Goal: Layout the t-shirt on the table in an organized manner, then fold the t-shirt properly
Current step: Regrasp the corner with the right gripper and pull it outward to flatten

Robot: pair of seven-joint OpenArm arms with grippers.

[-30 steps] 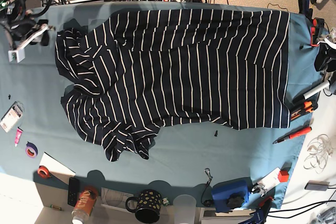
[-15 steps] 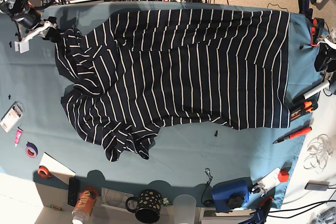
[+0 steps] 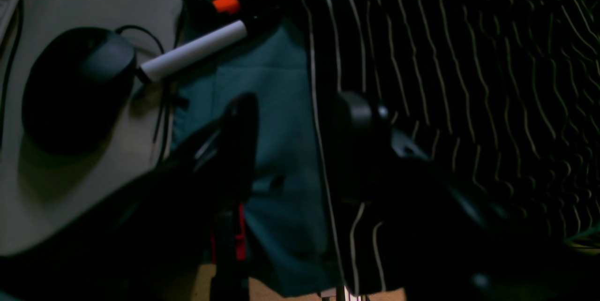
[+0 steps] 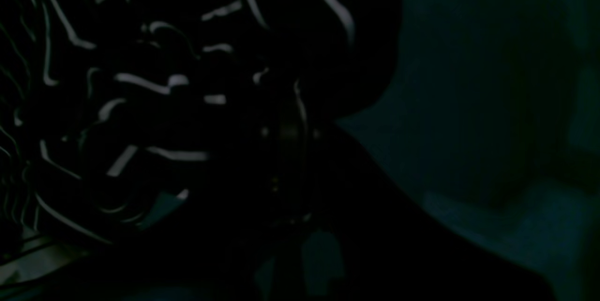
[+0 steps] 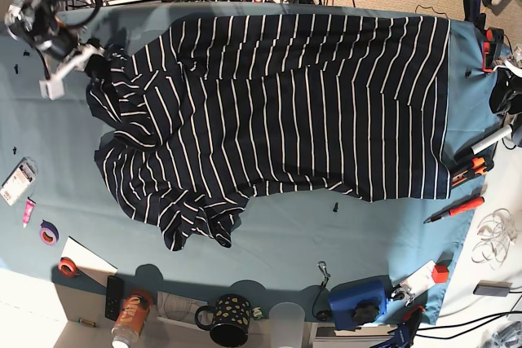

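Striped t-shirt (image 5: 277,103) corner at right claw (image 5: 96,59)

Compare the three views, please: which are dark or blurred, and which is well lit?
Base view: bright and sharp; the dark navy white-striped fabric t-shirt and the table with the teal-blue cloth are clear. Left wrist view: dim, with the black left gripper out of focus. Right wrist view: nearly black and blurred; only white stripes and some teal show.

Your right claw (image 5: 92,58) sits low at the far left corner, jaws pinched together; your left claw (image 3: 293,144) hangs with jaws parted.
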